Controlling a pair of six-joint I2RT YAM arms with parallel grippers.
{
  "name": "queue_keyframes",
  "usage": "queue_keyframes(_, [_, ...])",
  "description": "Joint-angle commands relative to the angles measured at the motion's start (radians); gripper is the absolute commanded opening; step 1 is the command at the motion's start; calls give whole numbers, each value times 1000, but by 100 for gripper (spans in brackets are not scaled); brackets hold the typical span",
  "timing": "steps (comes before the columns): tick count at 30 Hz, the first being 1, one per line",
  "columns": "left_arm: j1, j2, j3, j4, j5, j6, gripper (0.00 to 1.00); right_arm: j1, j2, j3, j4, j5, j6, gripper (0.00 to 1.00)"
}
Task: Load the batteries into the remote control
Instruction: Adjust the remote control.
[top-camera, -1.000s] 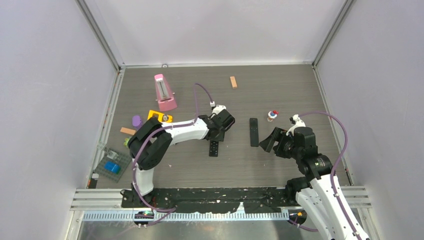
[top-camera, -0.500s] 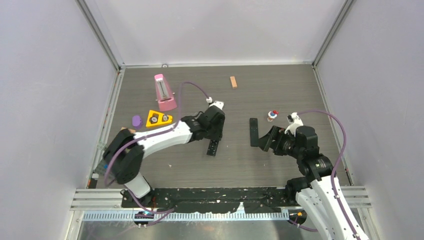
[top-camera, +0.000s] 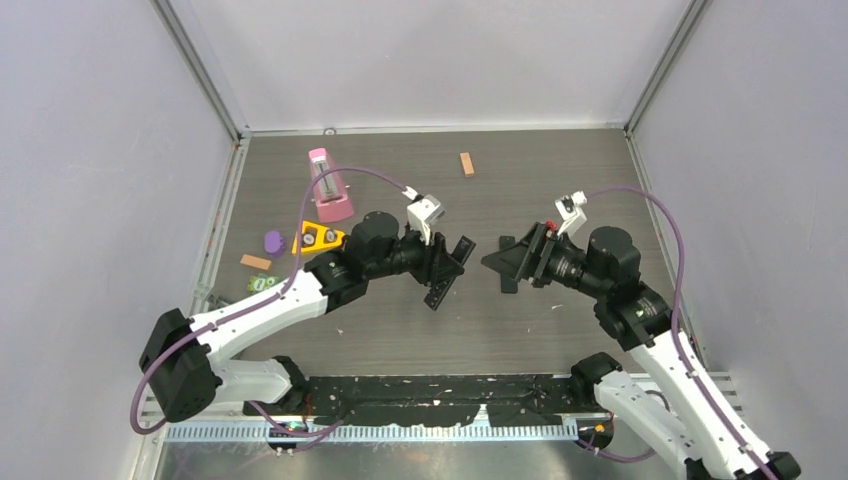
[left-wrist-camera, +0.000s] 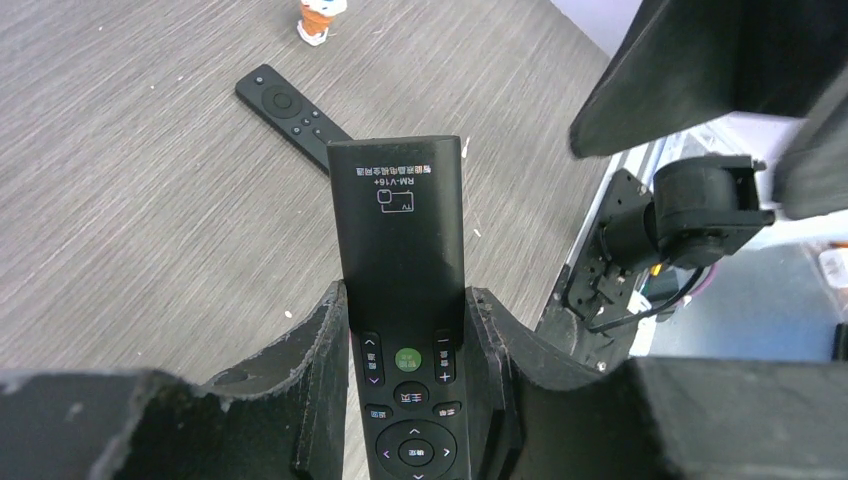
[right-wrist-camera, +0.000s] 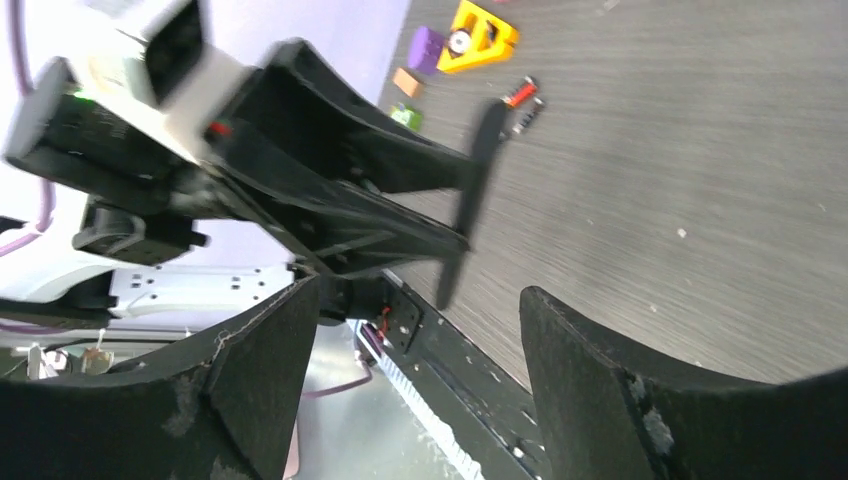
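fig. grey wood-grain table (top-camera: 400, 160) inside a white-walled enclosure, two arms facing each other above its middle.

a. left gripper (left-wrist-camera: 405, 310): you see its fingers (left-wrist-camera: 325, 350) clamped on the two long edges of the remote control (left-wrist-camera: 398, 220). the button face is turned toward the wrist camera and the plain end sticks out past the fingertips. the remote control is lifted off the table and tilted.

b. right gripper (right-wrist-camera: 420, 290): its jaws stand wide with nothing between them. they point at the left gripper, close to it but apart. from the right wrist you see the held remote control edge-on, as a thin dark bar.

c. batteries (right-wrist-camera: 520, 93): a red cell and a dark cell lie side by side on the table, beyond the left gripper in the right wrist view. they are near a green piece (right-wrist-camera: 405, 115) and an orange block (right-wrist-camera: 407, 82). neither gripper touches them.

d. surroundings: a second, slimmer remote (left-wrist-camera: 290, 110) lies flat on the table, under the right gripper's fingers. a small orange-and-white figure (left-wrist-camera: 322, 12) stands just beyond it. a yellow triangular block (right-wrist-camera: 478, 35) and a purple piece (right-wrist-camera: 425, 48) sit on the left side. behind them stands a pink metronome (top-camera: 328, 187). a small wooden block (top-camera: 466, 163) lies near the back wall.
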Motion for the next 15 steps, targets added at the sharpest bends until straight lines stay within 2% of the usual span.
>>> queue_keyframes(1, [-42,-36,46,2,1,131,0,128,78,157,9,161,6,77])
queue_keyframes(4, [-75,-43,63,-36,-65,174,0,230,158,221,-38,324,-30,74])
queue_keyframes(10, [-104,-50,72,-31,-113,184,0,332,243,262,-105,578,-39,71])
queue_keyframes(15, [-120,-48,74,-29,-132,194,0,365,242,232,-74,676,-25,71])
